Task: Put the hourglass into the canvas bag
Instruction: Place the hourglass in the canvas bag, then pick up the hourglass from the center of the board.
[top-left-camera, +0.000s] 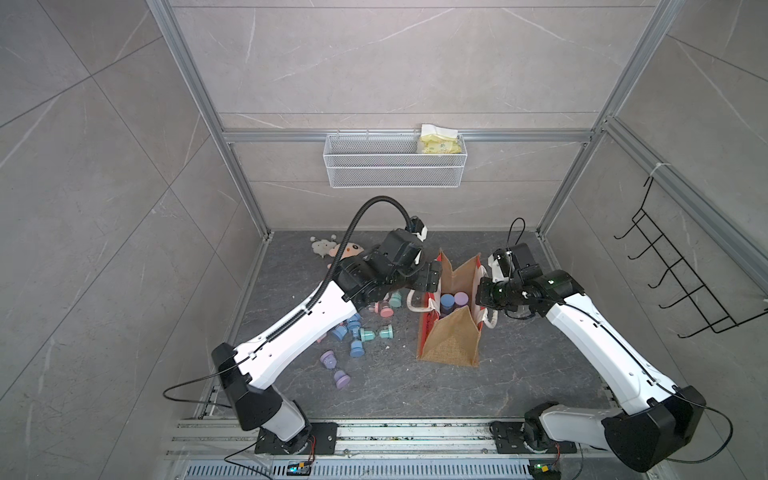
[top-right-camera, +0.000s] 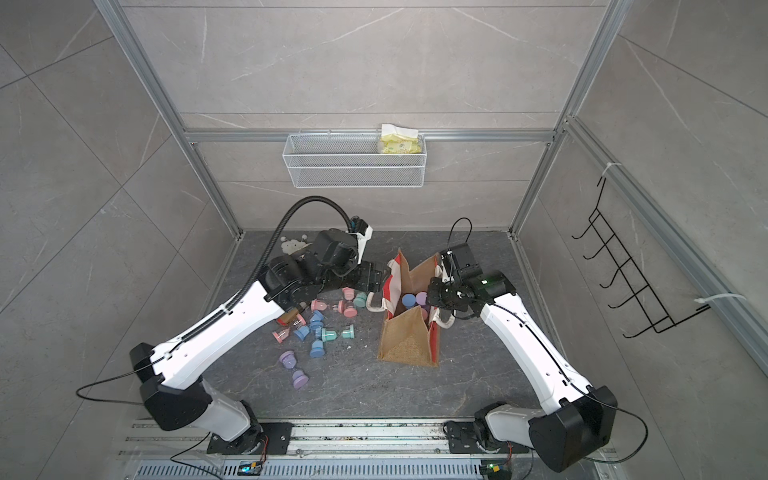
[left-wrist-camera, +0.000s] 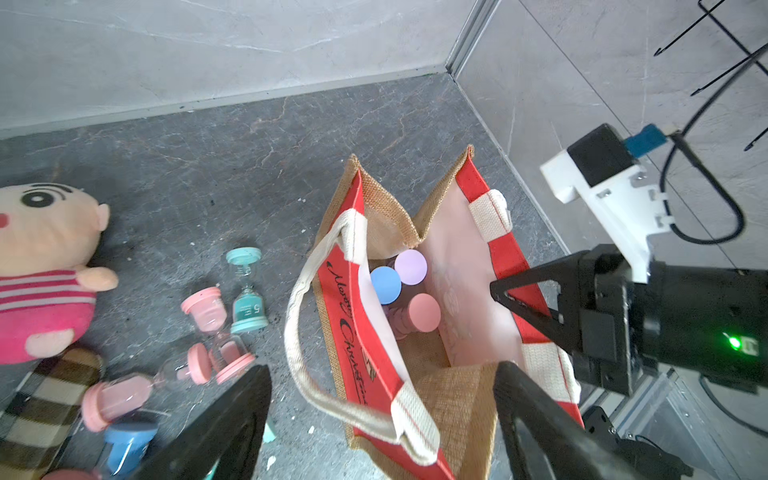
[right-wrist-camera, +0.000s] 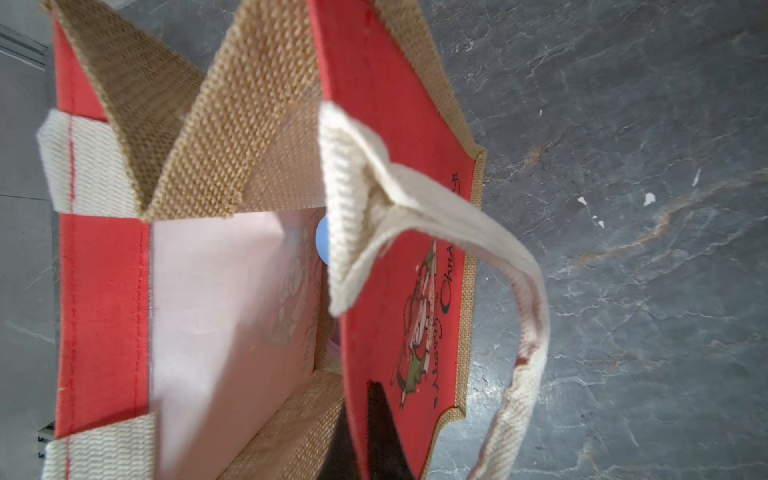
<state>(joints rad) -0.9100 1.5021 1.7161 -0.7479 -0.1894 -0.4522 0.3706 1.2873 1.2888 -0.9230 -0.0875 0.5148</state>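
- In both top views the dark stone floor (top-left-camera: 415, 386) (top-right-camera: 365, 390) is shut in by grey tiled walls and an aluminium frame at the back and both sides.
- A white wire basket (top-left-camera: 395, 166) hangs on the back wall with a yellow pack (top-left-camera: 440, 143) at its right end. A black wire rack (top-left-camera: 681, 274) hangs on the right wall.
- The canvas bag (top-left-camera: 451, 336) (top-right-camera: 409, 340) stands upright, right of the floor's middle and nearer the back edge, with its mouth open.
- Loose hourglasses (top-left-camera: 357, 332) lie scattered left of the bag, some under my left arm. A plush doll (top-left-camera: 336, 249) lies towards the back left corner.
- Bare stone runs along the front edge and in a narrower strip between the bag and the right edge.
- My left gripper (top-left-camera: 432, 276) hangs at the bag's left rim, and my right gripper (top-left-camera: 484, 297) is at its right rim.
- In the left wrist view my left gripper (left-wrist-camera: 382, 368) has its fingers (left-wrist-camera: 224, 428) spread wide with nothing between them, above the near end of the bag (left-wrist-camera: 465, 257).
- Three hourglasses sit inside near the far gusset: the blue-capped hourglass (left-wrist-camera: 385, 284), the lilac-capped hourglass (left-wrist-camera: 410, 267) and the pink-capped hourglass (left-wrist-camera: 424, 312).
- My right gripper (left-wrist-camera: 496, 291) reaches the bag's red right rim.
- In the right wrist view my right jaws are pressed together on the bag's red printed panel (right-wrist-camera: 386, 166), with one dark finger (right-wrist-camera: 386, 432) against its outer face.
- A white handle (right-wrist-camera: 478, 232) droops over that panel above open floor (right-wrist-camera: 623, 208).
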